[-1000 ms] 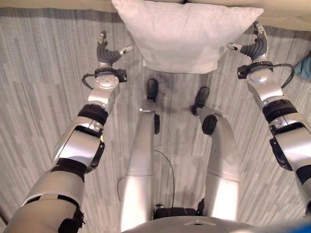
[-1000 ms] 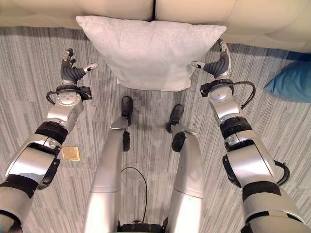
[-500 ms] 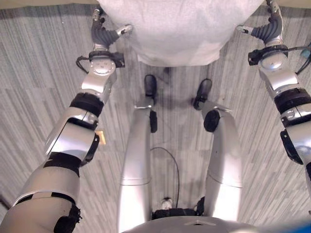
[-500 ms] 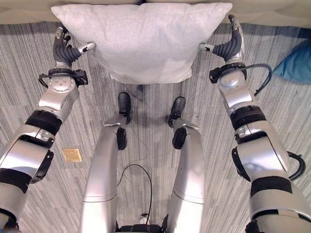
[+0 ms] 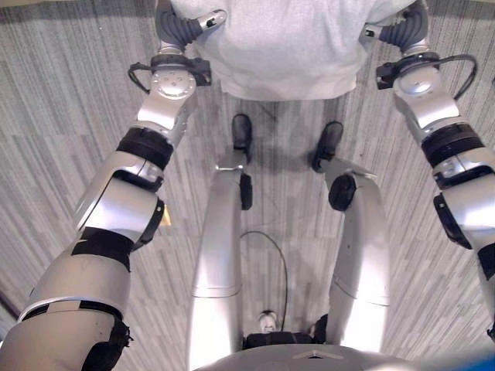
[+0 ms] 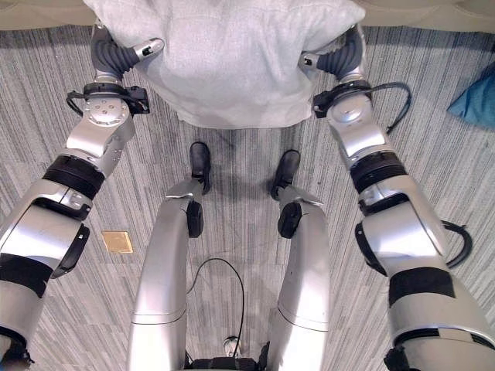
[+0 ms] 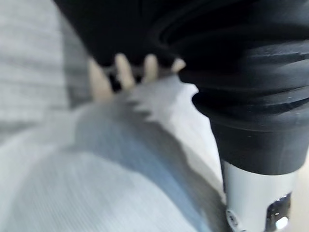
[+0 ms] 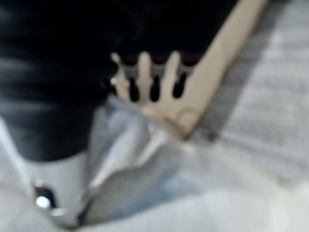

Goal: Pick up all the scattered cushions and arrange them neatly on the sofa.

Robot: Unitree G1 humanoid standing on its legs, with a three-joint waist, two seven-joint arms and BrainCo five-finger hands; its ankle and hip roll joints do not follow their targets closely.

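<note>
A large white cushion [image 6: 232,62] is in front of me at the top of the eye views. My left hand [image 6: 112,56] presses against its left side, the thumb lying on the cushion's front face. My right hand [image 6: 340,58] presses against the right side in the same way. Both hands are open, with the cushion [image 7: 72,183] squeezed between them. In the wrist views straight fingers [image 8: 145,72] reach along the fabric. A blue cushion [image 6: 478,97] lies on the floor at the far right.
The beige sofa [image 6: 418,14] runs along the top edge, just beyond the white cushion. A small tan square [image 6: 117,241] lies on the striped grey floor to my left.
Both hands have closed inward from beside the cushion onto its sides. The cushion sits higher in the picture; the camera has shifted too.
</note>
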